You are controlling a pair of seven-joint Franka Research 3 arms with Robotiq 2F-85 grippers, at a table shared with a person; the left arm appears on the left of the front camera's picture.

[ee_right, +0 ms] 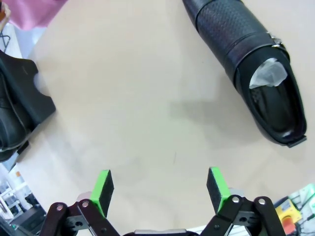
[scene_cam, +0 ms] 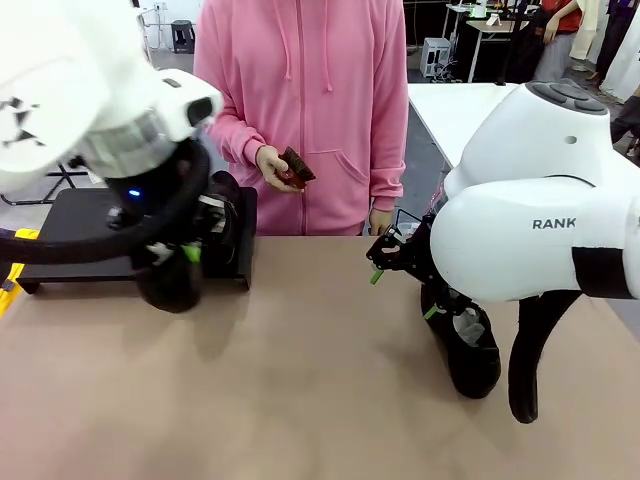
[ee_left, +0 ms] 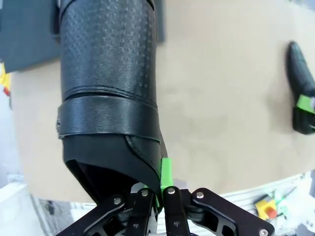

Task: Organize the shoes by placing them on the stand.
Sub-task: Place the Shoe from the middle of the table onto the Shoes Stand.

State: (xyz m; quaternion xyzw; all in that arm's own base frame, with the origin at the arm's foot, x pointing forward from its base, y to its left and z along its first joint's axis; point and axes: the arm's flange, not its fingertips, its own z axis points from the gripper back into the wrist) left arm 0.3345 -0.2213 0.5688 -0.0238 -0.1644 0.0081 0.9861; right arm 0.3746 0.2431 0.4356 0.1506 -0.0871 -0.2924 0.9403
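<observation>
Now, your left gripper (ee_left: pixel 162 183) is clamped tight on the heel rim of a shoe (ee_left: pixel 108 73), holding it by the stand (scene_cam: pixel 70 225) at the table's (scene_cam: pixel 300 400) far left edge. That thin pinch likely leaves the sole free to land flat. Your right gripper (ee_right: pixel 160 189) stands wide and empty, just short of the second shoe (ee_right: pixel 246 59) near the right edge, probably ready to take its rim.

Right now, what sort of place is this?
Probably a robotics lab: white left arm and right arm share a table with a person, and another white table stands behind.
</observation>
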